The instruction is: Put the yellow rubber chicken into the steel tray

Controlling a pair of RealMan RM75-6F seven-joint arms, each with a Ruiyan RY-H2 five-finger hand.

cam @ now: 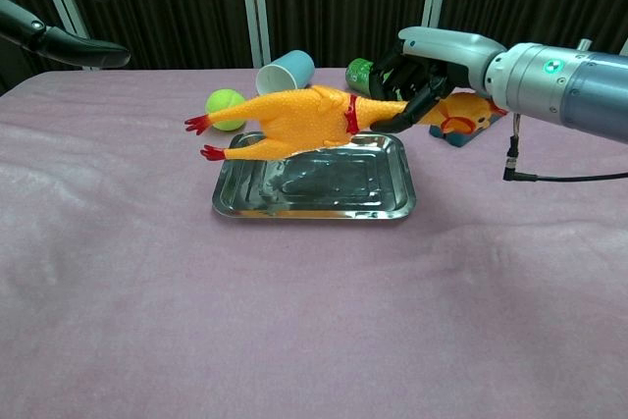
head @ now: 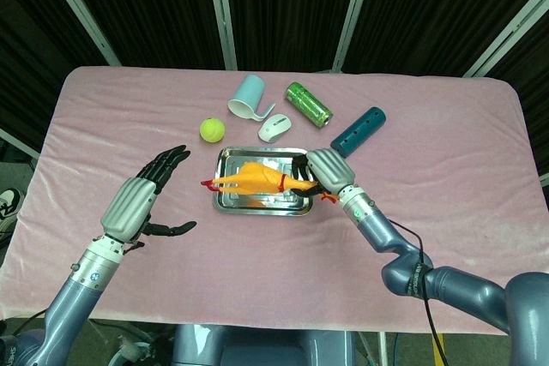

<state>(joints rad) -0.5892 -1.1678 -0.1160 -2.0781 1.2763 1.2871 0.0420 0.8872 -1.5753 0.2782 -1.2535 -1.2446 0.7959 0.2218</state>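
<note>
Right hand (head: 324, 171) grips the yellow rubber chicken (head: 250, 178) by the neck over the shiny steel tray (head: 262, 204) mid-frame, left hand (head: 137, 201) open and empty; risk: red feet overhang the left rim, so release may tip it out.

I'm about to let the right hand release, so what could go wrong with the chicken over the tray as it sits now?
1. The yellow rubber chicken is held by its neck in the right hand, and its red feet stick out past the steel tray's left rim, so it may land half outside.
2. It looks to hang above the tray floor; dropped, the rubber could bounce out.
</note>
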